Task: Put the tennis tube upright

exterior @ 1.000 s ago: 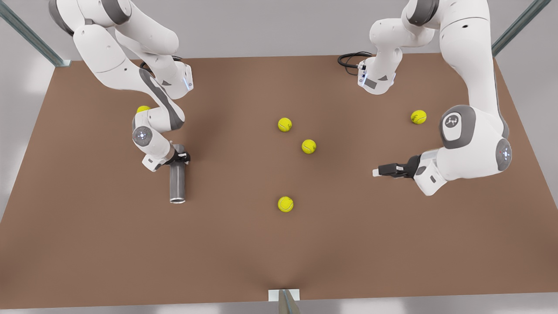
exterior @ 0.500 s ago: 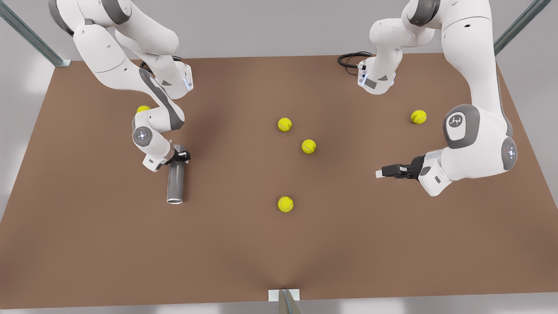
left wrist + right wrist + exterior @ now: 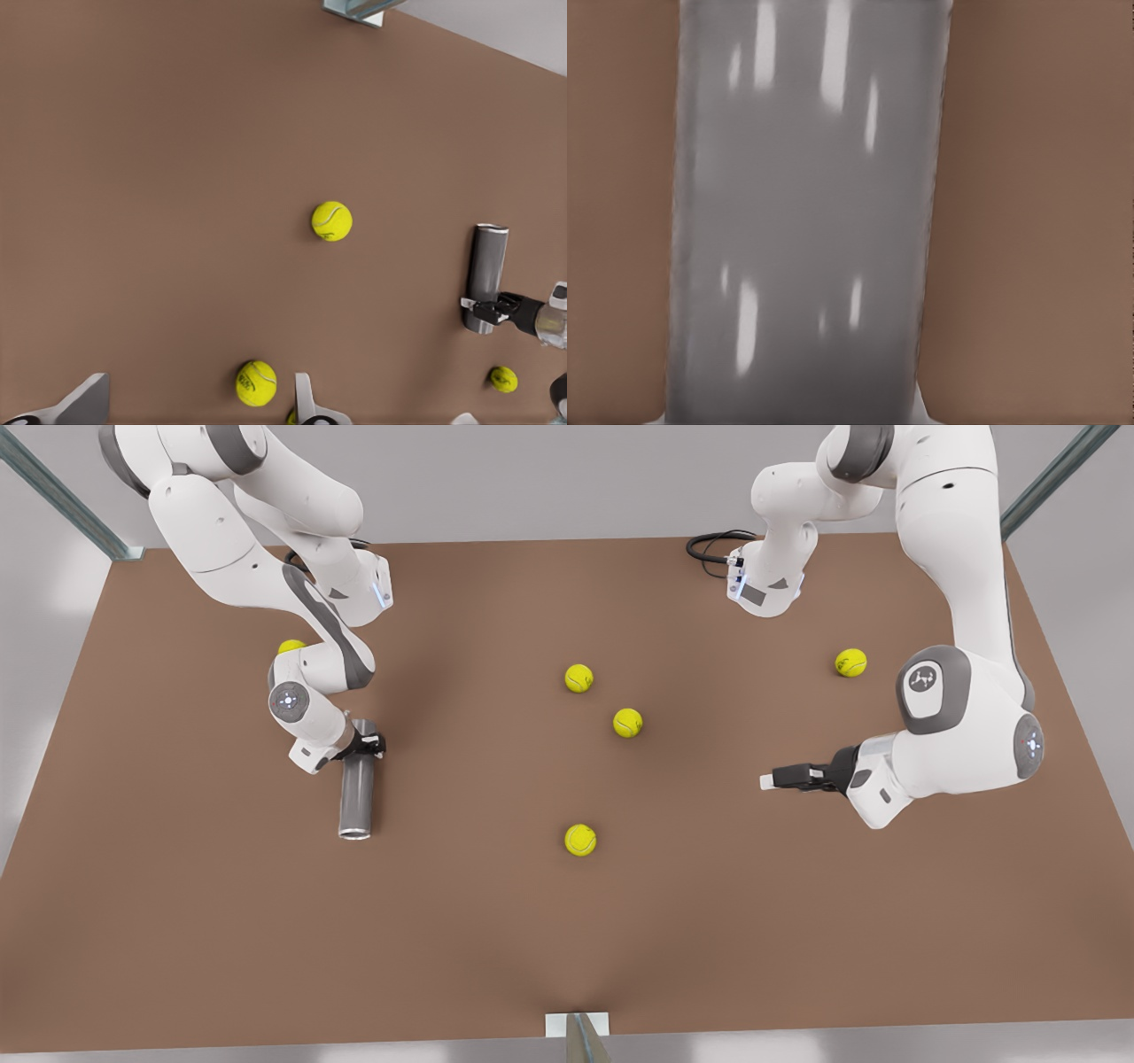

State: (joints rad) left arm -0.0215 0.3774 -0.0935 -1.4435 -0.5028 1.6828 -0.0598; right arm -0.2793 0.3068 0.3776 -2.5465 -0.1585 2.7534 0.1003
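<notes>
While the slim grey metallic tennis tube [image 3: 357, 795] lies flat on the brown desk [image 3: 709, 921], its hollow end faces the desk's near edge and a lone yellow tennis ball [image 3: 580, 840] sits well apart toward the front view's right. At the tube's far end the right end effector [image 3: 367, 746] is clamped on the closed end. Farther from the tube, past that ball, the left end effector [image 3: 767, 779] waits above bare desk, fingers [image 3: 304, 398] spread and empty. Gripped so near one tip, the smooth tube may pivot or slide free during tilting and roll away.
</notes>
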